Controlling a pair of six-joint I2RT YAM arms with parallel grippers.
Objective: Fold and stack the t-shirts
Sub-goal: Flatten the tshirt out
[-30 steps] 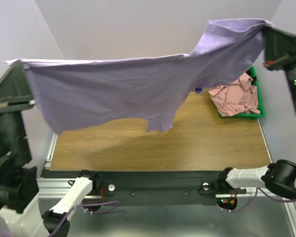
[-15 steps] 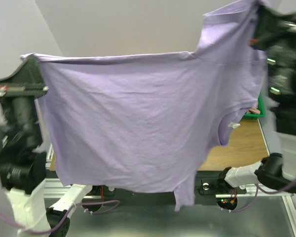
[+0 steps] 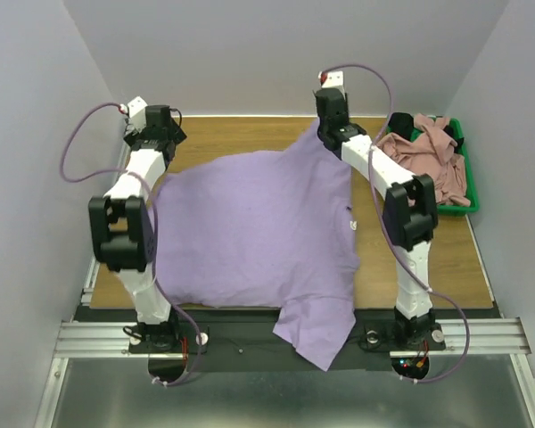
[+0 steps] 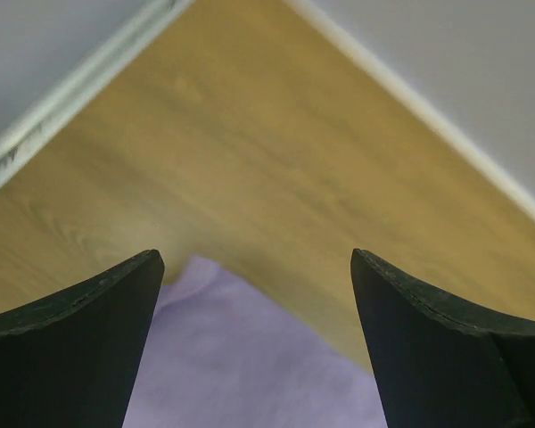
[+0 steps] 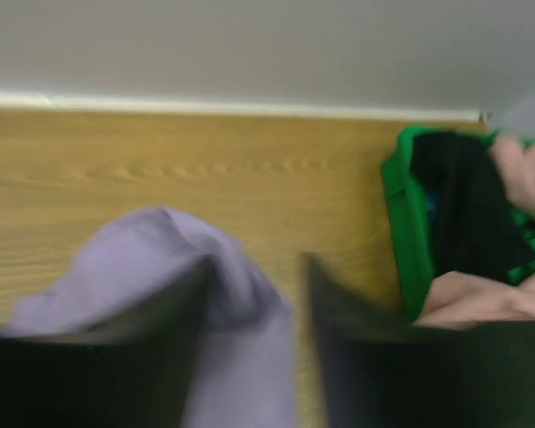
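Note:
The lavender t-shirt lies spread flat on the wooden table, and one lower part hangs over the near edge. My left gripper is at the shirt's far left corner. In the left wrist view that gripper is wide open, with the lavender t-shirt's corner loose below it. My right gripper is at the far right corner. Blurred in its wrist view, the right gripper stands slightly open, with lavender cloth lying slack between the fingers. The pink t-shirt and the black t-shirt are in the bin.
A green bin stands at the far right of the table, close to my right arm. White walls close the table in at the back and on both sides. Bare wood shows along the far edge.
Both arms came down from holding the shirt stretched high in the air to the far side of the table. The shirt now lies flat. The left gripper opened and the right jaws parted.

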